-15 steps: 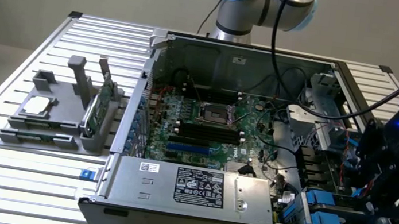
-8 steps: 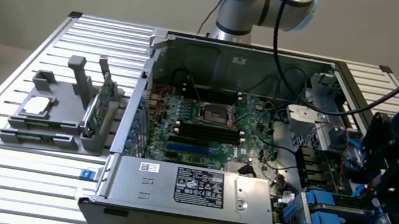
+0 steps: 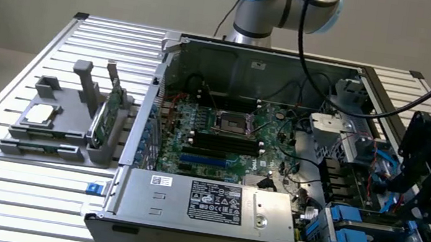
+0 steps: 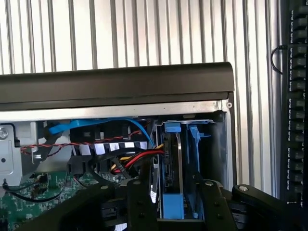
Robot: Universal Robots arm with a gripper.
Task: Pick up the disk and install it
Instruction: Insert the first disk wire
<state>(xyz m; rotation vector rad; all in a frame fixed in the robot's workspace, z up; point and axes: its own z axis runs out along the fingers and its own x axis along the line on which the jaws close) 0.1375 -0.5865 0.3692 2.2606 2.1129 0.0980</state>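
While the gripper is hanging over the drive bay in the lower right of the exterior view, the disk is standing on edge inside that bay, at the corner of the open computer case. Its blue carrier is showing along the edge facing the wrist camera, grey metal beside it. A second blue carrier is sitting just beside it in the same bay.

In the wrist view the disk is lying straight between the two black fingers, one finger towards each flat side. The fingers are standing about half spread, and they are still above the disk, not touching it, so they are not grasping the disk yet. Nothing is touching them.

Red and yellow wires and a blue cable are running just beside the disk, on the motherboard's side. The motherboard is filling the middle of the case, with the grey power supply along the case's near edge in the exterior view. The case is lying on a slatted metal table. At the exterior view's left, well apart from the gripper, a grey holder is carrying a green card and a small silver chip. The robot arm is reaching in from the top centre of the exterior view.
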